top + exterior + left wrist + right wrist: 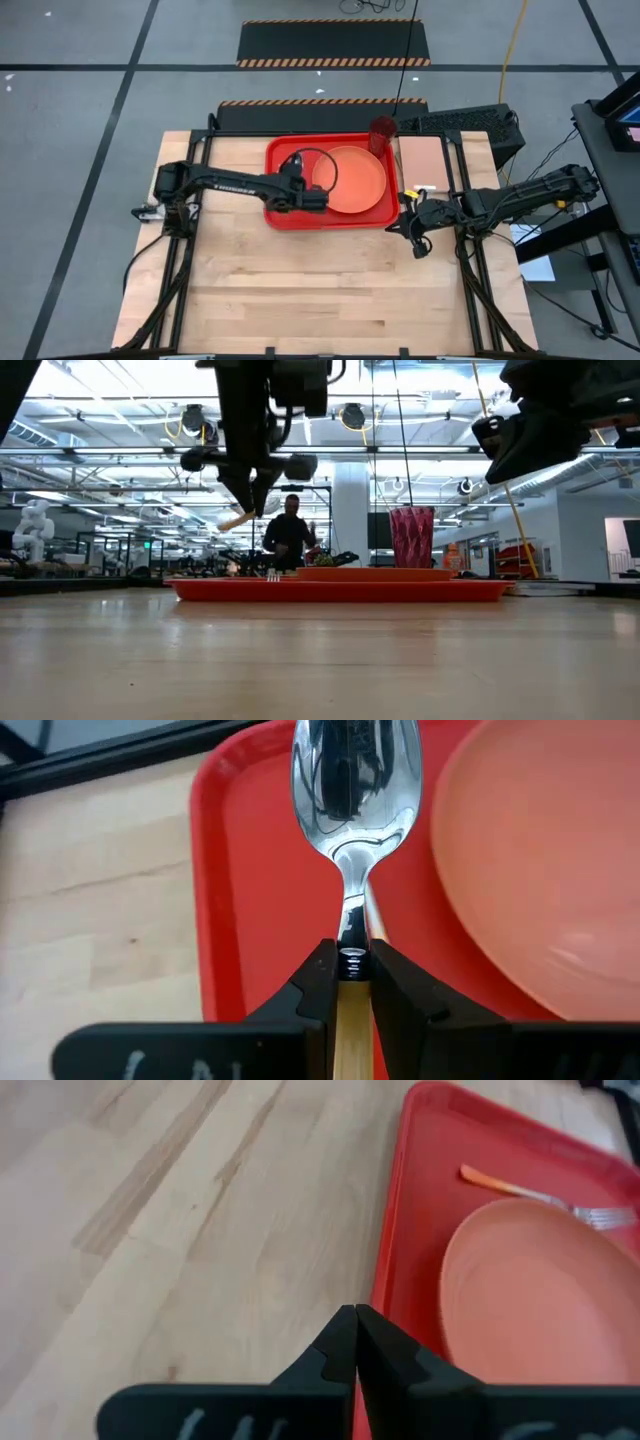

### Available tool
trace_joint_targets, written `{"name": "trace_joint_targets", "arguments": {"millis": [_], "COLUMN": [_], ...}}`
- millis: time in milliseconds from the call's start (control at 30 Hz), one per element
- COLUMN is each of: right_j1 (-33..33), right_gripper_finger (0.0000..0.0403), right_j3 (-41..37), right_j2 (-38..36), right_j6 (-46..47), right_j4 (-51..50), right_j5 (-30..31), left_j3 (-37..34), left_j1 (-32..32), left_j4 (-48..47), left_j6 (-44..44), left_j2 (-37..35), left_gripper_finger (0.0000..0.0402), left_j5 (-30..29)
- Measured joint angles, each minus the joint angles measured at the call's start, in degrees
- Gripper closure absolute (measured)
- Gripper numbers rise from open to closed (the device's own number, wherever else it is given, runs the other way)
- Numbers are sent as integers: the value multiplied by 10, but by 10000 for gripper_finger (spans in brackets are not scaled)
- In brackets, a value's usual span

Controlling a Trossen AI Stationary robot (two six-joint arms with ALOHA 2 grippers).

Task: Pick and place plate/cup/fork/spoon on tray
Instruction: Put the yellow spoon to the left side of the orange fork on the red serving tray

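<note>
My left gripper [318, 198] hangs above the left part of the red tray [280, 215] and is shut on the spoon [355, 780], which has a silver bowl and an orange-yellow handle. The orange plate [355, 180] lies on the tray's right part. The dark red cup [382, 130] stands upright at the tray's far right corner. The fork [540, 1195] lies flat on the tray beside the plate. My right gripper [412, 232] is shut and empty, over the table by the tray's near right corner. My left gripper pinches the spoon's handle [352, 982] between its two fingers, just behind the neck below the bowl. The fingers come from above, slanting down, and lie along the spoon. The spoon is lifted clear above the tray, its handle end [235, 520] sticking out below the gripper.
A tan-pink pad [422, 165] lies right of the tray. The bare wooden table [330, 290] stretches toward the near edge. A person [290, 530] stands in the room far behind the table.
</note>
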Motion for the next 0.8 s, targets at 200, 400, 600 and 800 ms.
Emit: {"name": "trace_joint_targets", "arguments": {"millis": [200, 400, 600, 800], "right_j1": [-1, -5, -5, -5], "right_gripper_finger": [403, 403, 403, 403], "right_j3": [0, 0, 0, 0], "right_j2": [0, 0, 0, 0], "right_j6": [-51, -57, -62, -74], "right_j4": [44, 126, 141, 141], "right_j5": [15, 15, 14, 14], "left_j3": [-18, -57, -98, -135], "left_j1": [24, 46, 67, 89], "left_j4": [20, 55, 132, 187], "left_j6": [-8, -28, -2, 15], "left_j2": [15, 19, 19, 19], "left_gripper_finger": [355, 355, 355, 355], "left_j5": [2, 9, 25, 50]}}
